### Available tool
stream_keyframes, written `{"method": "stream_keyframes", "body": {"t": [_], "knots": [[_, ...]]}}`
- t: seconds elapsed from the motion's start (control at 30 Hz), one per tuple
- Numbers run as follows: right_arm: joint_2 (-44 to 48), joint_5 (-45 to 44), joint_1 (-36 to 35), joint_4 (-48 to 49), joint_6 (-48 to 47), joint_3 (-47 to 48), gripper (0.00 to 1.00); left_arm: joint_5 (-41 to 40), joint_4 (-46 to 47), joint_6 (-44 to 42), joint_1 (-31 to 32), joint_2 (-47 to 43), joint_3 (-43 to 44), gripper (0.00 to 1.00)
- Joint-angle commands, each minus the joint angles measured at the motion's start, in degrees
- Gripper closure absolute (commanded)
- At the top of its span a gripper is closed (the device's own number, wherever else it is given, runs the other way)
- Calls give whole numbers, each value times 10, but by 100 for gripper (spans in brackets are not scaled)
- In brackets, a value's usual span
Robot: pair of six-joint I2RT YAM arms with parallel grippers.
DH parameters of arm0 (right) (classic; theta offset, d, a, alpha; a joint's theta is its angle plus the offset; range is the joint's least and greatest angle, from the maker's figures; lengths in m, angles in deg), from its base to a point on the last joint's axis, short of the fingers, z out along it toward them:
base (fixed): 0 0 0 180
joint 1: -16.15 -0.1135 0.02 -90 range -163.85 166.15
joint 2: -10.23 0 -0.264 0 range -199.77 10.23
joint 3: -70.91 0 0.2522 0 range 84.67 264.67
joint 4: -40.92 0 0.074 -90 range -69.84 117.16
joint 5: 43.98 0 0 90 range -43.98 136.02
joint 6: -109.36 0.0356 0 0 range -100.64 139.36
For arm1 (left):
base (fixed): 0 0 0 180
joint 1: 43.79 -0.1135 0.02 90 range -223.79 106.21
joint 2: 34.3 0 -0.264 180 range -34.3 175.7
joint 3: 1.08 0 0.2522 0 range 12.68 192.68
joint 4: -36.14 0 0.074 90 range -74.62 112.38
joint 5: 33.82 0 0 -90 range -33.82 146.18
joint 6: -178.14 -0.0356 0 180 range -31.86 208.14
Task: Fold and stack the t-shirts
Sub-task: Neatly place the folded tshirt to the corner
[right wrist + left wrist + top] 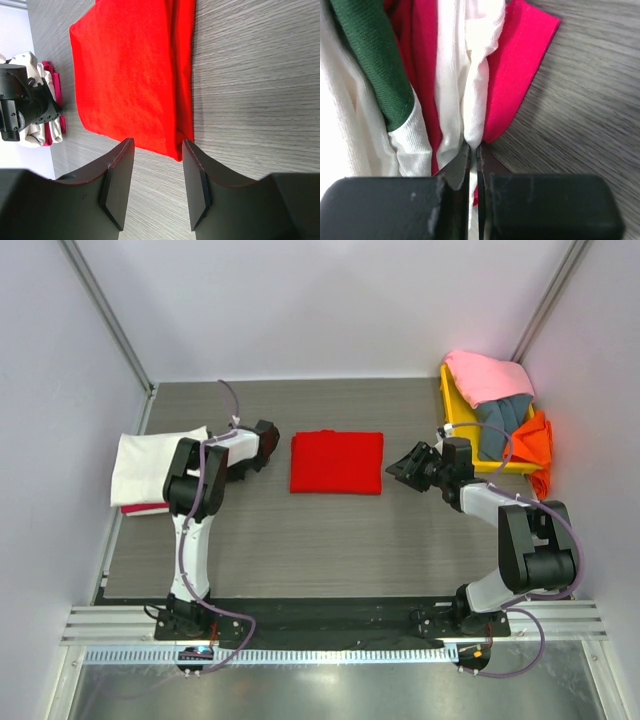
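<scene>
Red t-shirt (336, 462) lies folded mid-way across the bench (330, 540), your right pincer (157, 144) open just beside its edge. Your left pincer (474, 150) is clamped on the cream-white t-shirt (452, 75), far left.

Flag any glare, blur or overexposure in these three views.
Top external: even light, sharp, faint sheen on the near metal ledge. Left wrist: cream-white shirt blown out at the left edge. Right wrist: red shirt crisp, no glare.

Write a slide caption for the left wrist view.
The left gripper shut on a fold of the cream-white t-shirt, red cloth and green cloth beside it, over the table.
</scene>
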Motion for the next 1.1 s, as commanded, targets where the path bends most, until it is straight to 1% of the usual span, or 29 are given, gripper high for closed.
{"method": "stream_keyframes", "body": {"t": [0.0,0.17,0.33,0.43,0.53,0.57,0.6,0.63,0.67,0.7,0.73,0.77,0.83,0.87,0.9,0.93,0.97,1.0,1.07], "knots": [[8,-4,1,9,-3,3,51,46,26,12,5,-18,-9,100],[2,-2,1,12,1,3,52,25,22,21,62,-44,-27,100],[-10,-6,1,4,-2,9,51,51,-6,58,101,-53,-17,100],[-15,-14,1,0,-6,16,52,70,-5,68,119,-70,-18,100],[-22,-18,1,-2,-5,25,50,100,1,70,123,-99,-23,87],[-26,-19,1,-5,-7,31,45,124,6,70,123,-107,-26,75],[-26,-21,1,-9,-10,34,39,135,12,70,124,-116,-28,70],[-26,-34,1,-15,-16,38,26,147,15,70,123,-128,-30,64],[-27,-42,1,-24,-19,43,20,164,23,70,123,-150,-35,58],[-29,-45,1,-22,-22,45,17,177,28,72,123,-165,-37,55],[-34,-44,1,-22,-24,53,16,191,36,70,123,-178,-41,53],[-47,-41,1,-23,-24,58,16,222,55,72,123,-208,-50,48],[-63,-36,1,-14,-16,70,16,255,83,75,122,-236,-64,39],[-79,-37,1,-8,-14,75,18,291,119,80,121,-263,-81,17],[-88,-37,1,-5,-14,81,18,311,142,83,120,-272,-91,6],[-97,-36,1,-2,-13,93,22,334,166,85,116,-280,-102,0],[-109,-32,1,4,-8,100,24,355,207,91,113,-285,-119,0],[-129,-29,1,5,-7,108,25,391,223,102,102,-282,-124,0],[-151,-26,1,5,-1,131,27,426,257,114,92,-274,-126,0]]}}
